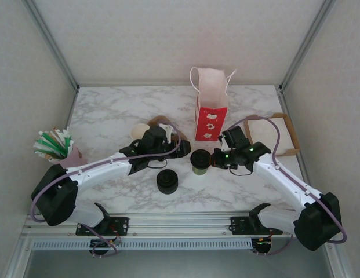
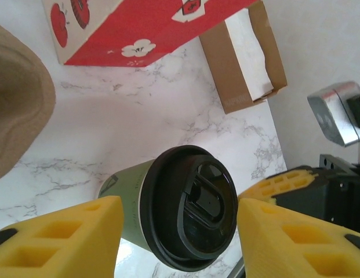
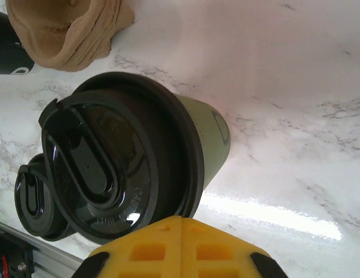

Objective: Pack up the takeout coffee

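- The cup (image 1: 200,161), black lid on, stands upright at mid-frame in the top view, just below the red bag (image 1: 211,113).
- The left gripper (image 2: 180,202) is about half open. In its wrist view the cup sits between the yellow pads (image 2: 69,237); I cannot tell whether they touch it.
- The right gripper (image 3: 181,234) has its pads pressed together, just right of the cup in the top view.
- The lid stack (image 1: 167,182) sits to the cup's lower left, apart from it.
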`<state>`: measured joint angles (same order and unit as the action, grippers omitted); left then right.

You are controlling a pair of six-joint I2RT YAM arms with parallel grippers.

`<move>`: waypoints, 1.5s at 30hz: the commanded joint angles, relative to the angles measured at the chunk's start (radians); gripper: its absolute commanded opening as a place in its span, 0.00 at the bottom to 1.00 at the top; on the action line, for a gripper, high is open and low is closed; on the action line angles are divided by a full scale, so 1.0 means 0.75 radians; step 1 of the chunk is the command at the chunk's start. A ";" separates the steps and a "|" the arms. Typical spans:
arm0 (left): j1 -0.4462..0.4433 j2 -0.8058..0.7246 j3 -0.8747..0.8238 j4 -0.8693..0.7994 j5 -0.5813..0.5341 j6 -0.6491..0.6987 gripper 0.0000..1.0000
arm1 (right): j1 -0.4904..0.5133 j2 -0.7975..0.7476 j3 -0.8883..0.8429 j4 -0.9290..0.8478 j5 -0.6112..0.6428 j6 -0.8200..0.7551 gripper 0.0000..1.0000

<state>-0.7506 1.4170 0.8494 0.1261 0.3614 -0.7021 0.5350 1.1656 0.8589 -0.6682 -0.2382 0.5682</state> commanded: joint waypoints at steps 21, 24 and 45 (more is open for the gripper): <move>-0.148 0.078 0.033 0.061 0.058 -0.004 0.63 | -0.097 0.187 0.132 0.082 -0.093 -0.098 0.01; -0.163 0.070 0.025 0.060 0.054 -0.020 0.63 | -0.098 0.217 0.151 0.091 -0.101 -0.105 0.01; -0.147 -0.069 0.075 -0.144 -0.034 -0.014 0.56 | -0.109 0.070 0.134 0.019 -0.028 -0.086 0.12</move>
<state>-0.8719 1.3705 0.8642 0.0803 0.3630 -0.7406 0.4541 1.2652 0.9707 -0.6258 -0.2623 0.5018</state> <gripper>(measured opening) 0.594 0.113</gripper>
